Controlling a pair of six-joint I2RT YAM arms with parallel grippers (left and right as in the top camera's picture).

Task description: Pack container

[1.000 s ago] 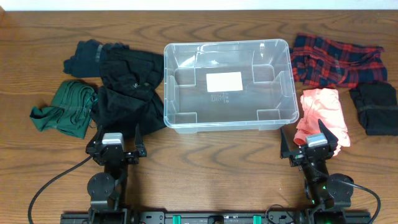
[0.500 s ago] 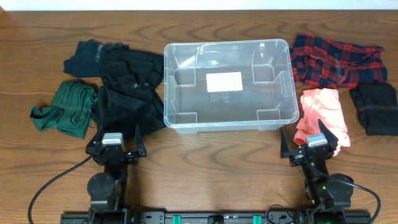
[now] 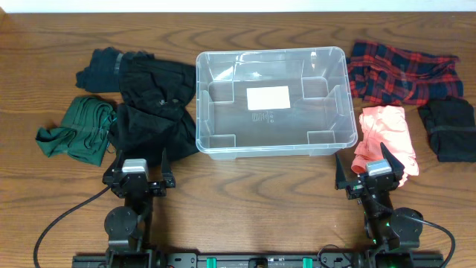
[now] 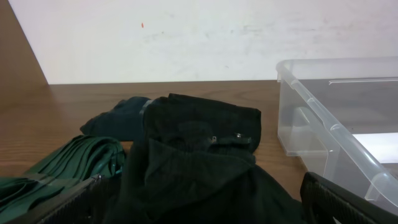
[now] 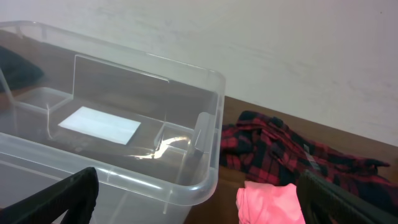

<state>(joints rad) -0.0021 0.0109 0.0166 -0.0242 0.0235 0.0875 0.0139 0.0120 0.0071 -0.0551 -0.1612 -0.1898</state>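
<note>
Packing is not yet started: container [image 3: 269, 150] empty, left hand [image 3: 139, 160] and right hand [image 3: 364, 165] released, so next probably grasping the near black garment [image 3: 149, 128]

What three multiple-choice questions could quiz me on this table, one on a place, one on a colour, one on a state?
1. Where is the red-and-black plaid cloth?
A. inside the clear rectangular plastic container
B. on the wooden table, right of the container
C. left of the container

2. What colour is the crumpled cloth nearest the right gripper?
A. green
B. pink
C. white

3. What does the container hold?
A. nothing but a white label on its base
B. one folded cloth
C. a full load

Answers: B, the plaid lies beyond the container's right wall; B, the cloth by that gripper is pink; A, only the label shows inside.
</note>
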